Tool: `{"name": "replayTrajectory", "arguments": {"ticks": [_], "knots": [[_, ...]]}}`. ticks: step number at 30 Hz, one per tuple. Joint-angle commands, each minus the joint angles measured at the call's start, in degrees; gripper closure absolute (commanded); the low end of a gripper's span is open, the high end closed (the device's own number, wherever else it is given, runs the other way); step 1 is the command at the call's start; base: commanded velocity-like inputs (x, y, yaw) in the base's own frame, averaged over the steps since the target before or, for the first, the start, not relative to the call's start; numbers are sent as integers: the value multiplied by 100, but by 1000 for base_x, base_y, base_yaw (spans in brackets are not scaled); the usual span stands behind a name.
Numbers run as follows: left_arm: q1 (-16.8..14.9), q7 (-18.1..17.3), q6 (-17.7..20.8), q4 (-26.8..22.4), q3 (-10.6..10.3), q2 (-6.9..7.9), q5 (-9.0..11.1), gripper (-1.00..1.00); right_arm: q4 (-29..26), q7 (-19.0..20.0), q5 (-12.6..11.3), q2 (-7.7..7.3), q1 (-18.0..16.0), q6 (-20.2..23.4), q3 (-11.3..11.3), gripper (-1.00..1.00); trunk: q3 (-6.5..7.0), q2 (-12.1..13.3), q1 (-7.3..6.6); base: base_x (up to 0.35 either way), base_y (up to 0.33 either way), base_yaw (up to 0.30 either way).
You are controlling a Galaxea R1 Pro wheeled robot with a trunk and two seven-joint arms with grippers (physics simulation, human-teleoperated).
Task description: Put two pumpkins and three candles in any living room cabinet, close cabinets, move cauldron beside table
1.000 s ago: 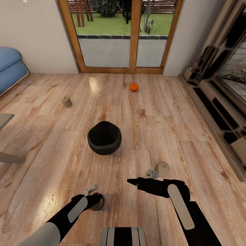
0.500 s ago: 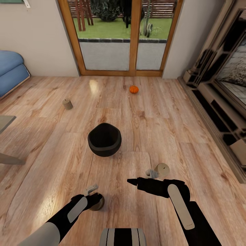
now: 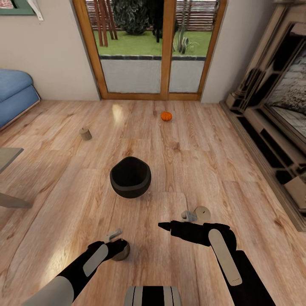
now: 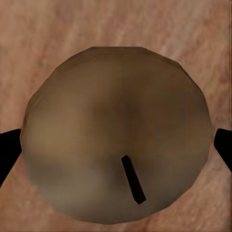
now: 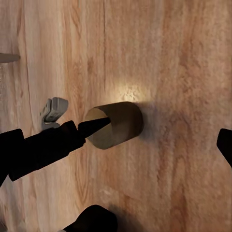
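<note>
Candle (image 4: 118, 135) sits between left gripper (image 4: 116, 150) fingers, spread apart, no contact seen. Uneven closing could tip it. Right gripper (image 3: 163, 225) state unclear.

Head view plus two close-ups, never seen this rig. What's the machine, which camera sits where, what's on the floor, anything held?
It is a simulated two-armed robot on wheels. The wide picture comes from its head, looking down over both black arms. Each close-up comes from a camera beside one gripper. On the wooden floor lie a black pot, an orange pumpkin near the glass doors, and three candles: a far candle, a candle by the right gripper and a near candle. The left gripper is open, with a finger on either side of the near candle. The right gripper is open and faces the near candle. Nothing is held.
</note>
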Motion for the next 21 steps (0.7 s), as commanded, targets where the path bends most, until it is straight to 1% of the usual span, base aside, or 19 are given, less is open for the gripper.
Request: {"name": "replayTrajectory", "arguments": {"ticks": [1, 8, 11, 13, 14, 17, 20, 21], "knots": [[-3, 48, 7, -19, -40, 13, 61, 100, -1, 10, 15, 3, -3, 24, -5, -100, 19, 0, -3, 0, 0, 0], [-3, 50, 64, -51, -29, 23, 73, 100, 2, 9, 15, -1, -3, 24, 0, -100, 174, 9, -21, 0, 0, 0], [-3, 55, 99, -162, 50, 26, 82, 100, 2, 8, 15, 2, -3, 24, -3, -100, 240, 13, -29, 0, 0, 0], [-3, 62, 260, -337, 144, 29, 82, 100, 3, 8, 15, 4, -3, 24, -11, -100, 284, 16, -34, 0, 0, 0], [-3, 74, 480, -483, 211, 33, 75, 100, 3, 8, 17, 4, -3, 24, -20, -100, 307, 17, -37, 0, 0, 0], [3, 95, 875, -709, 365, 44, 66, 100, 3, 8, 21, 5, -3, 24, -31, -100, 373, 21, -44, 0, 0, 0], [5, 101, 1094, -785, 599, 174, 96, 100, 3, 7, 23, 7, -3, 25, -38, -100, 440, 25, -52, 0, 0, 0], [6, 102, 1262, -808, 753, 224, 103, 100, 3, 3, 24, 6, -3, 26, -40, -100, 462, 27, -55, 0, 0, 0]]}}
